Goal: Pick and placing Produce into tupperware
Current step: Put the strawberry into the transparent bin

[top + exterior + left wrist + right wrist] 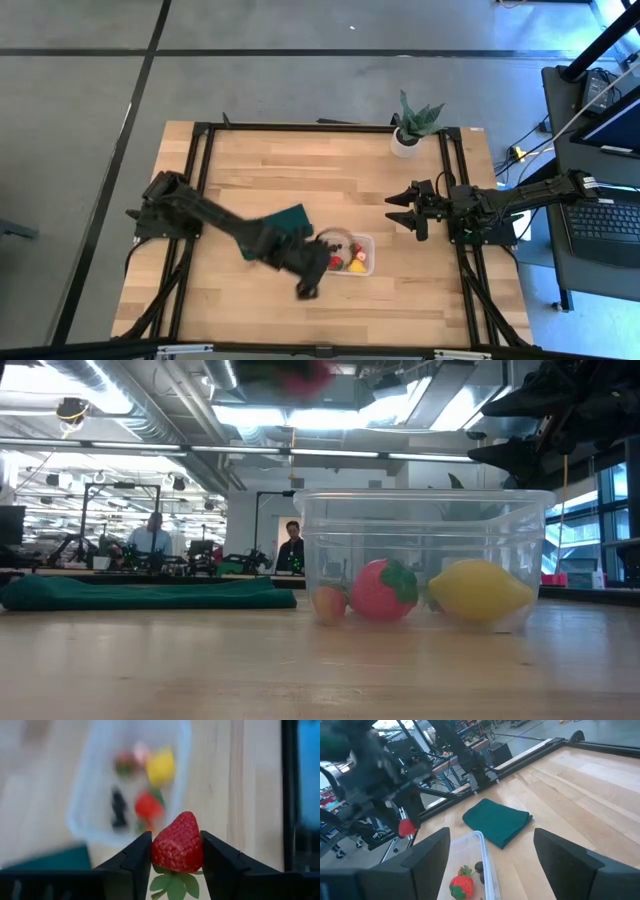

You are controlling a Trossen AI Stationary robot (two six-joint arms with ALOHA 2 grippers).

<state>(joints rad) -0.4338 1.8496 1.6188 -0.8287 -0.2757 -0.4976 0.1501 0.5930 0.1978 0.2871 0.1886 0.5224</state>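
Observation:
My left gripper [176,851] is shut on a red strawberry [176,842] and hovers above the table just off the clear tub's [352,254] left near corner. The high view shows this gripper [308,284] beside the tub. Lying in the tub [420,550] are a strawberry [383,590], a yellow lemon [480,590], a small reddish fruit [328,603] and dark berries [118,807]. My right gripper [397,211] waits open to the tub's far right, touching nothing; its fingers frame the tub [472,862]. My left gripper pinches the strawberry across its wide middle [160,847], one finger [135,857] on each side. The leafy end [172,882] sits back between the fingers and the pointed tip [186,817] sticks out past them. The fruit is lifted clear of the table.
A folded dark green cloth [285,222] lies just beyond the tub's left end. A potted green plant [412,128] stands at the far edge. Black frame rails [195,200] run along both sides of the wooden table [300,160]. People sit in the room behind [152,538].

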